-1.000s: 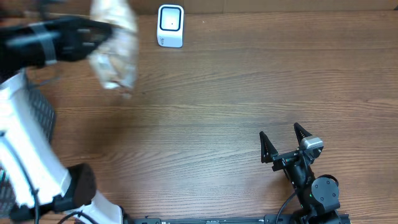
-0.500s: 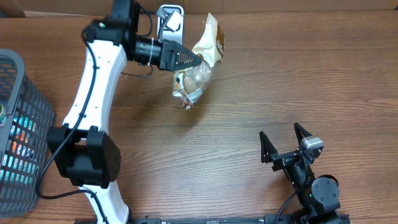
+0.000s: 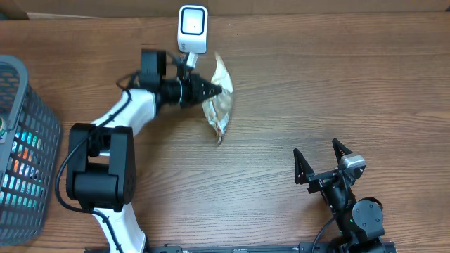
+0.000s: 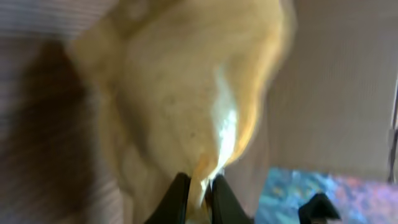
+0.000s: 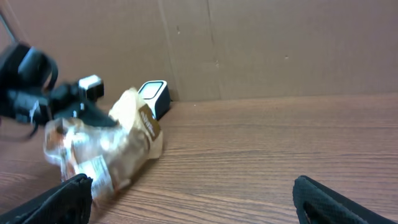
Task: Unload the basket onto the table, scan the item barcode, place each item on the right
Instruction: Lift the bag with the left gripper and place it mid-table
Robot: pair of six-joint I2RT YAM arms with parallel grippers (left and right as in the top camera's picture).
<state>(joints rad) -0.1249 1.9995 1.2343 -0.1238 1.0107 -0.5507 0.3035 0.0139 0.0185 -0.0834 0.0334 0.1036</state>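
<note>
1. Left gripper [image 3: 214, 89] is clamped tight on the middle of the snack bag [image 3: 219, 112]. The wrist cam shows the film pinched betw. the tips.
2. Change: over the last sec I swing the bag from the far-left area across to the scanner [image 3: 193, 28]. It now hangs just near-right of it (half a sec ago it was farther back, level w/ the scanner's right side).
3. Meaning: approx in scan position, but I can't tell if the barcode faces the window, and I'm about to let the bag go onto the table.
4. Right gripper [image 3: 323, 161] is spread wide, empty, parked near-right.

The crinkly plastic bag [image 3: 221, 109] is tan and shiny, the small boxy scanner [image 3: 193, 28] white, the wooden table [image 3: 337, 84] stripy brown.
</note>
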